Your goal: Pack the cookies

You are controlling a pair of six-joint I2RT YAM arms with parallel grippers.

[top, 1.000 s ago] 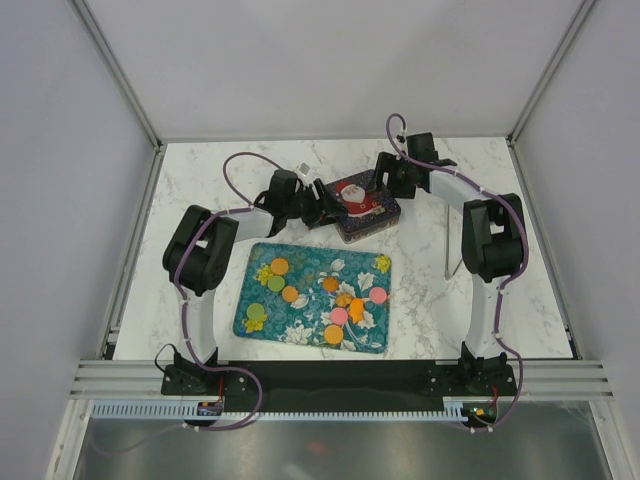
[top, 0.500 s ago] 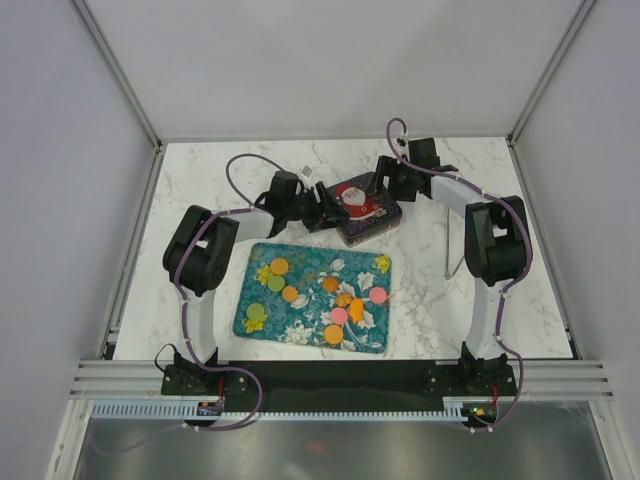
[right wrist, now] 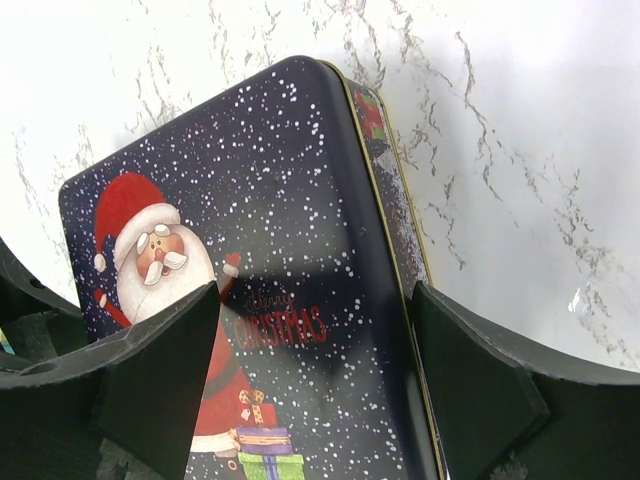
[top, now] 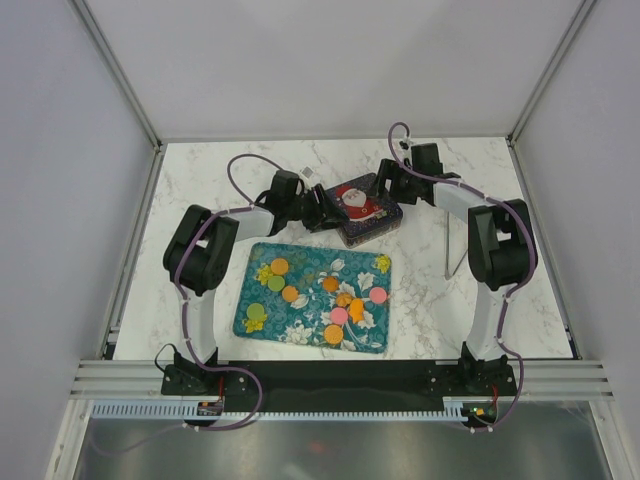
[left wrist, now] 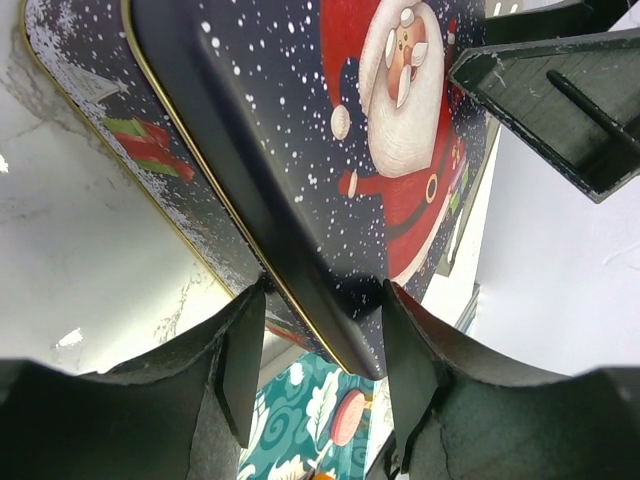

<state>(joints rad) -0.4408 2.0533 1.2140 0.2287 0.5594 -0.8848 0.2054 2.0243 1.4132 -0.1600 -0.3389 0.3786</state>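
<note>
Several cookies (top: 340, 300), small orange, pink, green and yellow discs, lie scattered on a teal patterned tray (top: 310, 262). Behind the tray stands a dark Santa tin (top: 365, 205). My left gripper (top: 325, 212) is closing on the near-left edge of the tin's lid (left wrist: 300, 150), which sits raised and tilted off the gold-rimmed base (left wrist: 140, 150). A pink cookie (left wrist: 348, 415) and the tray (left wrist: 300, 395) show below the left gripper (left wrist: 322, 350). My right gripper (top: 388, 185) is open over the lid's far right end (right wrist: 270, 250); in its own wrist view the gripper (right wrist: 315, 380) has its fingers wide apart and empty.
A thin metal rod (top: 450, 250) stands on the marble table (top: 200, 180) right of the tin. Grey walls and frame posts enclose the table on three sides. The arm bases sit at the near edge.
The right arm has swung its elbow outward and brought its gripper a little closer over the tin. The lid has shifted slightly in the left gripper. The cookies have not moved.
</note>
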